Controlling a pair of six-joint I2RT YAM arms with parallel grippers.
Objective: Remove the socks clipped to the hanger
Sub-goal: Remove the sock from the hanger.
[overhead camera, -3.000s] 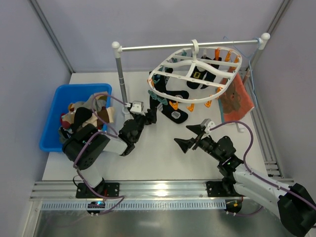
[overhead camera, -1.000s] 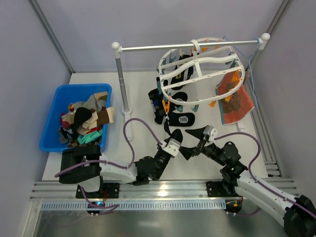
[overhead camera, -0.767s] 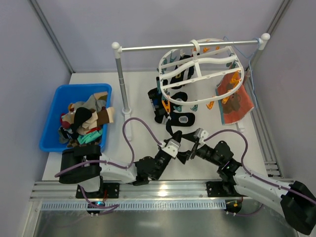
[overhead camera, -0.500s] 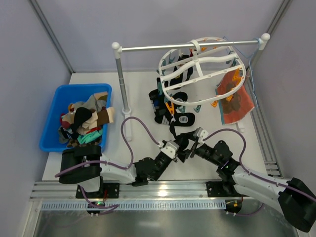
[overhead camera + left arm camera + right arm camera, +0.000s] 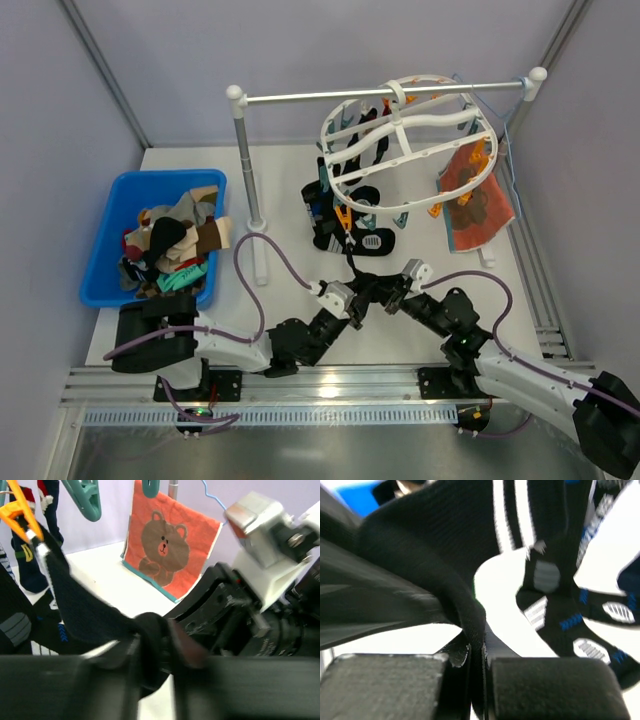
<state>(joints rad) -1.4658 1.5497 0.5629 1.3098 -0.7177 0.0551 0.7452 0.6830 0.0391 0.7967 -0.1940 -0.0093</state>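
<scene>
The white oval hanger (image 5: 400, 125) hangs from the rail with several dark socks (image 5: 372, 240) clipped under it. One black sock (image 5: 350, 255) stretches from an orange clip (image 5: 17, 517) down to both grippers. My left gripper (image 5: 352, 300) (image 5: 152, 650) has the sock's bunched end (image 5: 85, 610) between its blurred fingers. My right gripper (image 5: 385, 293) (image 5: 479, 650) meets it from the right and is shut tight on a fold of the same sock (image 5: 420, 545). More striped black socks (image 5: 555, 605) hang behind.
A blue bin (image 5: 110, 200) full of socks sits at the left. The rail stand's post (image 5: 245, 150) rises left of the hanger. An orange-red bear-print cloth (image 5: 475, 205) (image 5: 167, 545) hangs on a blue wire hanger at the right.
My right gripper was wide open and has now shut on the black sock beside the left gripper. The left gripper moved a long way; the sock stays stretched from its clip.
</scene>
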